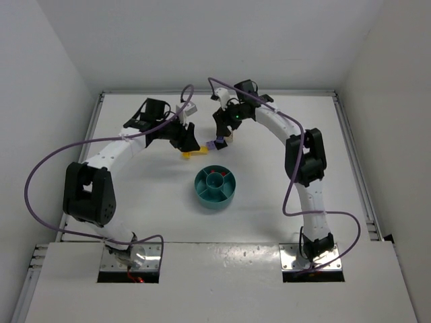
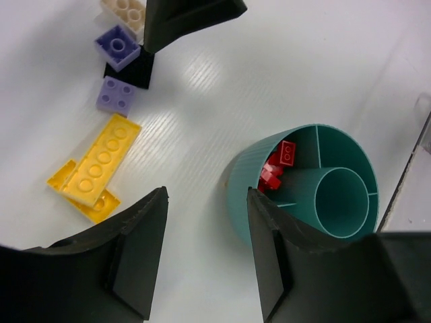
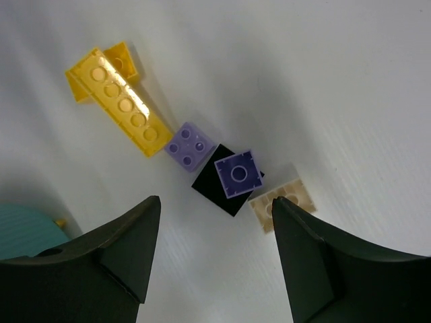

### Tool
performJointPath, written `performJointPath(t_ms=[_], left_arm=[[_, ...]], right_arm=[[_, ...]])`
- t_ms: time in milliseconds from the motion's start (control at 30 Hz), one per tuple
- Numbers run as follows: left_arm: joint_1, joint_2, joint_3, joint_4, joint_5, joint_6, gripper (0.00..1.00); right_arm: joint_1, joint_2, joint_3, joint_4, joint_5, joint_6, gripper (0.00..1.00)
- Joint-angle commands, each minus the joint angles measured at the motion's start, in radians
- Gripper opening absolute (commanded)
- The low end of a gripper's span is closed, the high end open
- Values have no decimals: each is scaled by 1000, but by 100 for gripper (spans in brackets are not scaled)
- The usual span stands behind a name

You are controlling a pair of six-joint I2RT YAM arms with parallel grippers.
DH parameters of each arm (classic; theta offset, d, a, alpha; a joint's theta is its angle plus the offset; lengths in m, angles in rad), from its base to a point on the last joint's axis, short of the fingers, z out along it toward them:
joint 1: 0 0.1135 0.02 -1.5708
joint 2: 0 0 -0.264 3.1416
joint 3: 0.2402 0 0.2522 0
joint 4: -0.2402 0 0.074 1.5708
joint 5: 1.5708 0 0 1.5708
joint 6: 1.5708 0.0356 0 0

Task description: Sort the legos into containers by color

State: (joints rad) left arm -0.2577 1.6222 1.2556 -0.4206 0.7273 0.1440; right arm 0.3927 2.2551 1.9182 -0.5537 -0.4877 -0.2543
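Left gripper (image 2: pixel 205 252) open and empty; teal dish (image 2: pixel 249 202) holding red legos (image 2: pixel 277 165) just right of its fingers. Right gripper (image 3: pixel 212 259) open and empty above the black brick (image 3: pixel 219 188), purple bricks (image 3: pixel 238 173) and beige brick (image 3: pixel 286 202); yellow bricks (image 3: pixel 121 104) lie further ahead-left.

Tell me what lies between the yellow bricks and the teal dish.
Only bare white table, seen from the left wrist camera: the yellow bricks lie left, the teal dish right, nothing between. The overhead view agrees.
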Motion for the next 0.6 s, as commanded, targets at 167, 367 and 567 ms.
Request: performJointPath(t_ms=[167,367,567], left_arm=[[55,-79,-39,48,-20,-64,56],[64,-88,-58,57,-31,-73,56],[74,-88,-67,57,-40,-73,56]], right_arm=[[15,138,182,-91,-35,-189,67],[15,181,191,-90,-26,-221,64],[15,181,122,-66,-17,-244,61]])
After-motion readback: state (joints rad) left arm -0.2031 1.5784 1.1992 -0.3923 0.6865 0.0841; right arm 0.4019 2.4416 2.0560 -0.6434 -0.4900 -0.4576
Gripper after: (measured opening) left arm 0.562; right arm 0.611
